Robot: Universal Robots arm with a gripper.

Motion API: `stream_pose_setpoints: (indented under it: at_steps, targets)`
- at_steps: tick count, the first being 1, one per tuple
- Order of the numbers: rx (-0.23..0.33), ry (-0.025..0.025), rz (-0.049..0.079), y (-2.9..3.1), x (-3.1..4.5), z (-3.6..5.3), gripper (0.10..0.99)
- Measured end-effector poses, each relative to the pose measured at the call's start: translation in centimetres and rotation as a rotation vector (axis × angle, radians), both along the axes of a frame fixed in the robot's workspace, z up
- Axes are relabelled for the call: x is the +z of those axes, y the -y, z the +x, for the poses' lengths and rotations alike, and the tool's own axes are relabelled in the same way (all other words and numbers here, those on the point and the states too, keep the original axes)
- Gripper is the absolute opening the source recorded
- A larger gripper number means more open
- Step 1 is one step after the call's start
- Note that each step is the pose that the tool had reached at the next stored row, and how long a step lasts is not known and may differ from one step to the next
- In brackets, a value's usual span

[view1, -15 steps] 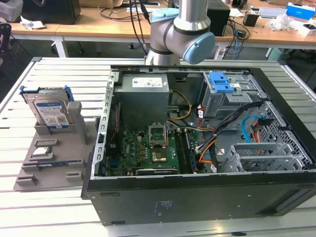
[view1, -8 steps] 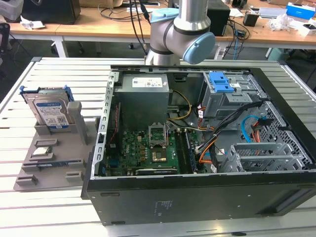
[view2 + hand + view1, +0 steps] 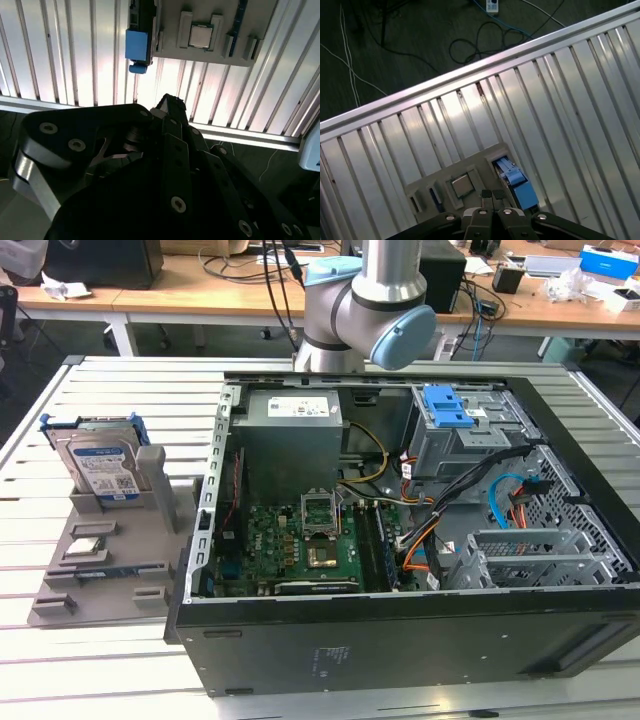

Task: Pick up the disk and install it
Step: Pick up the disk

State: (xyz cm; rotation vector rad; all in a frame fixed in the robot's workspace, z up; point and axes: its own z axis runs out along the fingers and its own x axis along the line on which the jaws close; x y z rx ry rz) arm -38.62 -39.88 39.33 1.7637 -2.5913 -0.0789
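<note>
The disk (image 3: 100,465) stands upright on edge in a grey holder (image 3: 110,575) at the exterior view's left, silver with a white-and-blue label and clipped in a blue carrier. In both wrist views I look down on it from high up: the disk (image 3: 139,45) edge-on with its blue carrier end, and the disk (image 3: 516,184) beside the holder's slots. My gripper (image 3: 490,196) hangs well above the holder, its fingers shut together with nothing between them; the gripper (image 3: 167,102) tip points toward the table edge near the disk.
An open computer case (image 3: 400,540) lies on the slatted metal table (image 3: 120,390), with a blue-latched drive bay (image 3: 447,407) at its far right. A small square chip (image 3: 201,36) sits in the holder. Cables lie on the floor (image 3: 485,40) beyond the table edge.
</note>
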Motion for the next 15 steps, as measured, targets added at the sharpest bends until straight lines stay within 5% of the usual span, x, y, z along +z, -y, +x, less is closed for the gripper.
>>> stream_pose_setpoints:
  at_steps: [15]
  targets:
    - [0.127, -0.0001, 0.000, -0.01, 0.00, 0.00, 0.106]
